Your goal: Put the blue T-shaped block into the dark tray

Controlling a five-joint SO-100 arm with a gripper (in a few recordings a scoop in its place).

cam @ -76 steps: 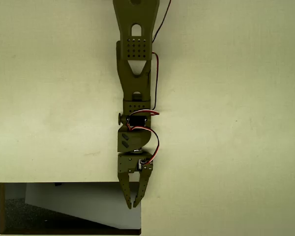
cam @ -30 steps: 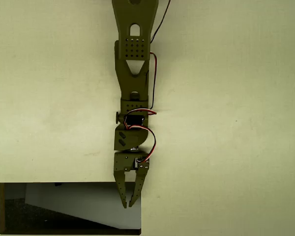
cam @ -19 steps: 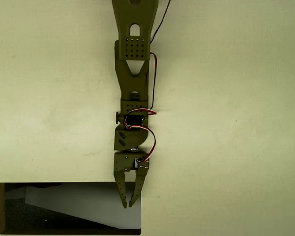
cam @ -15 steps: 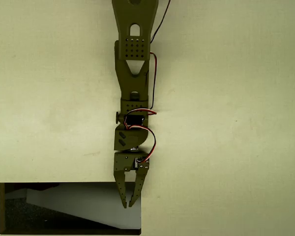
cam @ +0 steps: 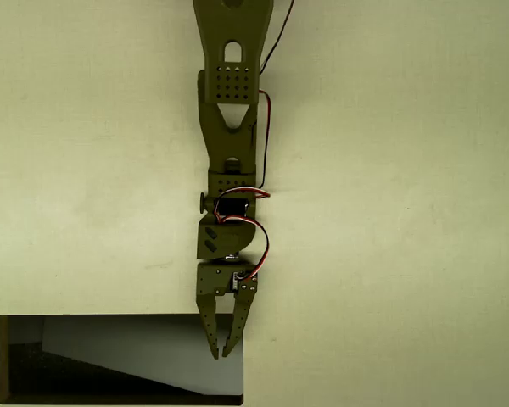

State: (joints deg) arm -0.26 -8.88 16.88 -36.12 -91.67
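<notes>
The dark tray [cam: 2,360] lies at the bottom left of the overhead view, black-rimmed, with a dark speckled floor and a pale slanted panel [cam: 144,352] inside. My olive-green arm reaches down from the top centre. Its gripper [cam: 220,353] hangs over the tray's right end, above the pale panel. The fingertips stand almost together, and I see nothing between them. The blue T-shaped block is out of view.
A pale cream tabletop [cam: 390,254] spreads wide on both sides of the arm. Red and black wires [cam: 265,144] run along the arm's right side. The tray's lower edge meets the bottom of the picture.
Since 2.5 s ago the gripper has shifted slightly left and back from the tray's right end. Over the last second the arm has stayed still; the pale panel's outline has wavered, and a dark reddish shape at the tray's upper left has gone.
</notes>
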